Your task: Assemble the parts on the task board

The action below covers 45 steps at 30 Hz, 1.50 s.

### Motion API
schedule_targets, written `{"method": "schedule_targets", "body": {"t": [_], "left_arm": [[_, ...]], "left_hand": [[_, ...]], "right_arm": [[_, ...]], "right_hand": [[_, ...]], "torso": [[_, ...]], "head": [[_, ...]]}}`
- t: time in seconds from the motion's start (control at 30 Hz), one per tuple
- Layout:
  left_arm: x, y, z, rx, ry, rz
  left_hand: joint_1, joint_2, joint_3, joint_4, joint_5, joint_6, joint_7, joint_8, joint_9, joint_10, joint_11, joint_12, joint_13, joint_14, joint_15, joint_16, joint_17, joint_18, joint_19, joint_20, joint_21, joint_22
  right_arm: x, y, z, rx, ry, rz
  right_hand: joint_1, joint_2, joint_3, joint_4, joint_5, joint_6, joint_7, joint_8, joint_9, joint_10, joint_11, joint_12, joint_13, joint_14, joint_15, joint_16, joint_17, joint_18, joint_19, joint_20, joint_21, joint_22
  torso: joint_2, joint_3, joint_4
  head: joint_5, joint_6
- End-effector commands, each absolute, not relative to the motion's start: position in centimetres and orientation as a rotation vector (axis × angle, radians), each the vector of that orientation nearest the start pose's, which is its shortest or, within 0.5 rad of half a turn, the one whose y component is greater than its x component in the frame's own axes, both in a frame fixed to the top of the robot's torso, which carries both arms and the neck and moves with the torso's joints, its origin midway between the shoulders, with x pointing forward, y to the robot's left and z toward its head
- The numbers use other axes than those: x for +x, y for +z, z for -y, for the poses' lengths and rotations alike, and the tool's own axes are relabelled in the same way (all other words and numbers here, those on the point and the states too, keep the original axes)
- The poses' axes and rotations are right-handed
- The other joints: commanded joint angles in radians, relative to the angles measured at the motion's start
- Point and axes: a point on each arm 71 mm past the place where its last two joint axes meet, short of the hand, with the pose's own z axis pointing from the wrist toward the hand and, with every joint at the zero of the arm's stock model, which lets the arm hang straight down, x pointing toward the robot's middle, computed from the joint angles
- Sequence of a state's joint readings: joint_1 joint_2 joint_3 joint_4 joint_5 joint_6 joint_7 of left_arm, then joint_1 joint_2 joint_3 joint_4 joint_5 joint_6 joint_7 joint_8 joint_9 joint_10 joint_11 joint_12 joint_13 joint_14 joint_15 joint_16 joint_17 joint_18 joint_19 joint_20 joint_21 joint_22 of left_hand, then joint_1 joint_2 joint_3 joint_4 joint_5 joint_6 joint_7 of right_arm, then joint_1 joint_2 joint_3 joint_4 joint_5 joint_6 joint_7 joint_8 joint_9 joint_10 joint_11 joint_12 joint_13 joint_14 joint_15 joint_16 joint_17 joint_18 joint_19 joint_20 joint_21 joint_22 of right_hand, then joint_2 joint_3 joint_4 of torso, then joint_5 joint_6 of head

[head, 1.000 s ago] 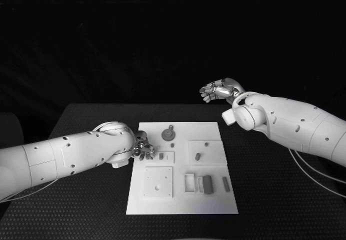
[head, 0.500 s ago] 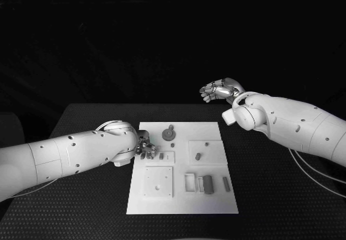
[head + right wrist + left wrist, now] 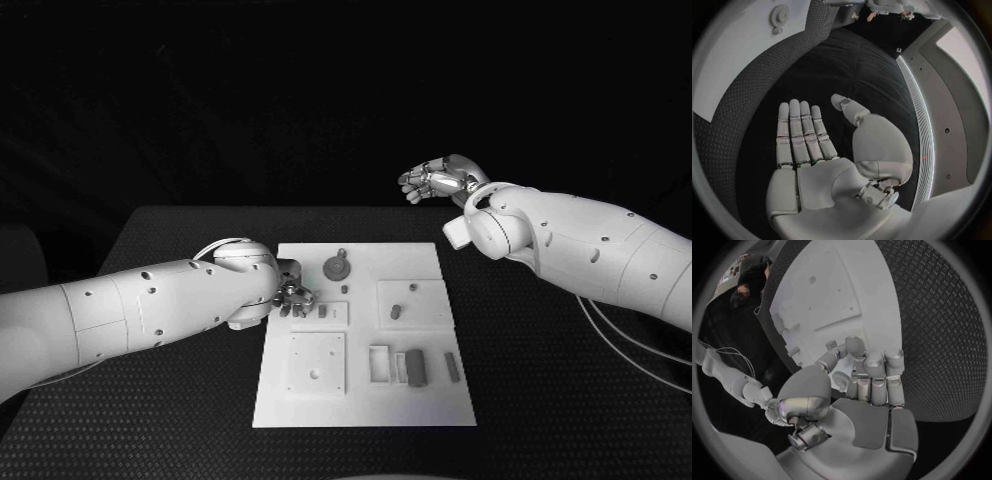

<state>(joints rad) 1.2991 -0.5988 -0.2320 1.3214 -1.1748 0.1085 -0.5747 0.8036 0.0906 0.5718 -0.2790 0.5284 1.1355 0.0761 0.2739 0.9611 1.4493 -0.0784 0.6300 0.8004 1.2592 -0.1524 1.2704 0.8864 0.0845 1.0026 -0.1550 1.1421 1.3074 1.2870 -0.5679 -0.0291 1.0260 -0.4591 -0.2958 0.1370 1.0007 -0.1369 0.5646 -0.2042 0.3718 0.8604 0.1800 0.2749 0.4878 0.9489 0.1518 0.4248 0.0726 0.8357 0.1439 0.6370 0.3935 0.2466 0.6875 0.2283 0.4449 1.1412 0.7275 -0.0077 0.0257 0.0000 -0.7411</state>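
Note:
The white task board (image 3: pixel 361 395) lies mid-table, and its corner (image 3: pixel 736 60) also appears in the right wrist view. Grey parts on it include a round disc (image 3: pixel 336 268), a small peg (image 3: pixel 395 313), a dark block (image 3: pixel 414 367) and a thin bar (image 3: pixel 451 368). My left hand (image 3: pixel 296 298) is low over the board's left edge, just beside a small upright part (image 3: pixel 322 312). In the left wrist view its fingers (image 3: pixel 873 372) curl in toward the thumb over the board (image 3: pixel 836 295); whether they pinch anything is hidden. My right hand (image 3: pixel 440 180) is raised beyond the table's far edge, flat and holding nothing (image 3: pixel 807 135).
A raised square plate (image 3: pixel 316 365) sits at the board's near left and another (image 3: pixel 423 302) at its right. A hollow frame (image 3: pixel 379 365) stands beside the dark block. Black textured table (image 3: pixel 562 400) surrounds the board on all sides.
My left hand has crept a little farther along the board's left edge, and its fingers still leave in view the two small parts that lay there. The right hand has stayed put.

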Motion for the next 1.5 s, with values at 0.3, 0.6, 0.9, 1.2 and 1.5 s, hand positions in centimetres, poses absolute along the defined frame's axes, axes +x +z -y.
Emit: {"method": "schedule_targets", "body": {"t": [0.3,0.6,0.9,1.2,1.5], "left_arm": [[49.88,-25.82,-16.63,0.063,-0.147,-2.356],[49.98,-25.79,-16.87,0.054,-0.155,-2.35],[50.02,-25.86,-17.05,0.056,-0.16,-2.361],[50.08,-25.89,-17.19,0.061,-0.159,-2.368],[50.17,-25.89,-17.18,0.065,-0.162,-2.37]], "left_hand": [[0.001,0.009,0.017,-0.012,0.028,0.068,-0.062,0.006,0.003,-0.003,-0.009,0.009,0.002,0.021,-0.034,0.007,0.002,0.011,0.003,-0.094,0.007,0.021],[0.003,0.008,0.018,-0.012,0.029,0.068,-0.062,0.007,0.005,-0.003,-0.01,0.012,0.003,0.021,-0.034,0.009,0.002,0.011,0.002,-0.095,0.008,0.021],[0.01,0.002,0.021,-0.013,0.031,0.069,-0.063,0.007,0.009,-0.004,-0.012,0.016,0.004,0.021,-0.035,0.013,0.003,0.012,0.002,-0.095,0.012,0.021],[0.015,-0.002,0.023,-0.012,0.032,0.07,-0.064,0.008,0.011,-0.005,-0.013,0.019,0.005,0.022,-0.036,0.016,0.003,0.012,0.001,-0.095,0.014,0.02],[0.018,-0.005,0.025,-0.012,0.034,0.071,-0.065,0.008,0.013,-0.005,-0.013,0.023,0.005,0.022,-0.036,0.019,0.003,0.012,0.0,-0.095,0.015,0.02]], "right_arm": [[58.57,-16.24,21.22,0.751,1.09,-1.559],[58.57,-16.27,21.24,0.751,1.09,-1.56],[58.57,-16.33,21.29,0.752,1.09,-1.562],[58.57,-16.4,21.29,0.753,1.089,-1.563],[58.57,-16.44,21.26,0.753,1.089,-1.564]], "right_hand": [[-0.009,0.001,-0.005,0.004,0.007,0.0,0.005,-0.006,-0.001,0.001,0.006,-0.007,-0.002,-0.009,0.001,-0.004,0.001,0.015,-0.005,-0.001,-0.005,0.002],[-0.009,0.002,-0.005,0.004,0.007,0.0,0.005,-0.006,-0.001,0.001,0.006,-0.007,-0.002,-0.009,0.001,-0.004,0.001,0.015,-0.006,-0.001,-0.006,0.002],[-0.009,0.002,-0.005,0.004,0.007,0.0,0.005,-0.006,-0.001,0.001,0.006,-0.007,-0.002,-0.01,0.001,-0.005,0.002,0.015,-0.006,-0.001,-0.006,0.003],[-0.009,0.002,-0.005,0.004,0.007,0.0,0.006,-0.006,-0.002,0.001,0.007,-0.007,-0.002,-0.01,0.001,-0.005,0.002,0.015,-0.006,-0.001,-0.007,0.003],[-0.009,0.002,-0.006,0.004,0.007,-0.001,0.006,-0.006,-0.002,0.0,0.007,-0.007,-0.002,-0.01,0.001,-0.005,0.002,0.015,-0.006,-0.001,-0.007,0.003]], "torso": [[0.0,-0.0013,0.0019],[0.0,-0.0016,0.0006],[0.0,-0.0011,0.0009],[0.0,-0.0009,-0.0001],[0.0,-0.001,0.0013]], "head": [[-0.001,-0.001],[0.0,0.0],[-0.002,-0.001],[-0.002,-0.002],[-0.003,-0.002]]}}
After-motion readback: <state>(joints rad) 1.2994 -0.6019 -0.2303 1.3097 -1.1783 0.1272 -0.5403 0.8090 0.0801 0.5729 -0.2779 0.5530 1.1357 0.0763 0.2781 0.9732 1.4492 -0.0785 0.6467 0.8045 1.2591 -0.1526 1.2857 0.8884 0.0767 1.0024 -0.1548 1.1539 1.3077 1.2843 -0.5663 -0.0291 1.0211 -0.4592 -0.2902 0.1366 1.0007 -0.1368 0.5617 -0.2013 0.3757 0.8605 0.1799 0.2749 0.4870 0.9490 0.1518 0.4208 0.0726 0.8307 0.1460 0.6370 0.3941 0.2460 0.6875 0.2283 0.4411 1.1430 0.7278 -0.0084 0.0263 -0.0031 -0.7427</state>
